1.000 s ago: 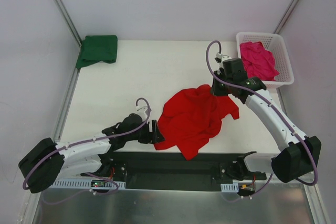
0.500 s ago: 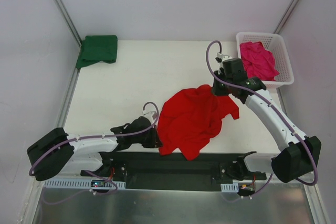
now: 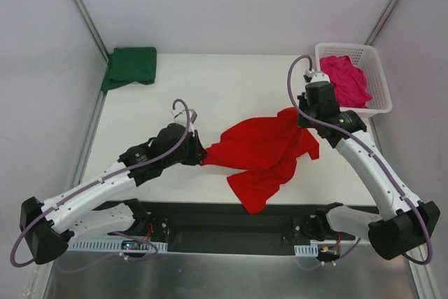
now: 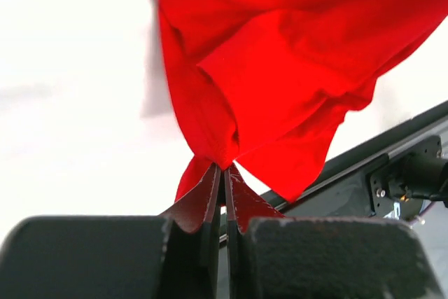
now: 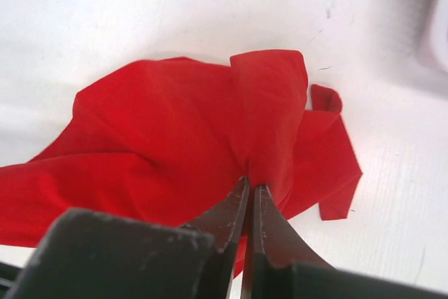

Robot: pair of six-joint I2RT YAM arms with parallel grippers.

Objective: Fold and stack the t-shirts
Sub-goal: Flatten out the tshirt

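The bright red t-shirt (image 3: 262, 148) hangs stretched between my two grippers over the middle of the table (image 3: 210, 89), its lower part drooping toward the near edge. My left gripper (image 3: 201, 157) is shut on the shirt's left end; in the left wrist view the gripper (image 4: 224, 169) pinches a bunched corner of the red cloth (image 4: 280, 54). My right gripper (image 3: 302, 115) is shut on the shirt's upper right part; in the right wrist view the gripper (image 5: 252, 183) bites a fold of the red cloth (image 5: 161, 131). A dark green t-shirt (image 3: 129, 66) lies folded at the far left corner. A magenta-pink t-shirt (image 3: 344, 80) lies crumpled in the basket.
A white lattice basket (image 3: 381, 82) stands at the far right corner, close behind my right arm. A black rail (image 3: 231, 218) runs along the near edge below the shirt's hanging hem. Walls and metal posts close in the table on three sides.
My left gripper shut on the shirt's left edge and pulled it up and away from the near edge. The right gripper rose and shifted slightly right, stretching the cloth between them.
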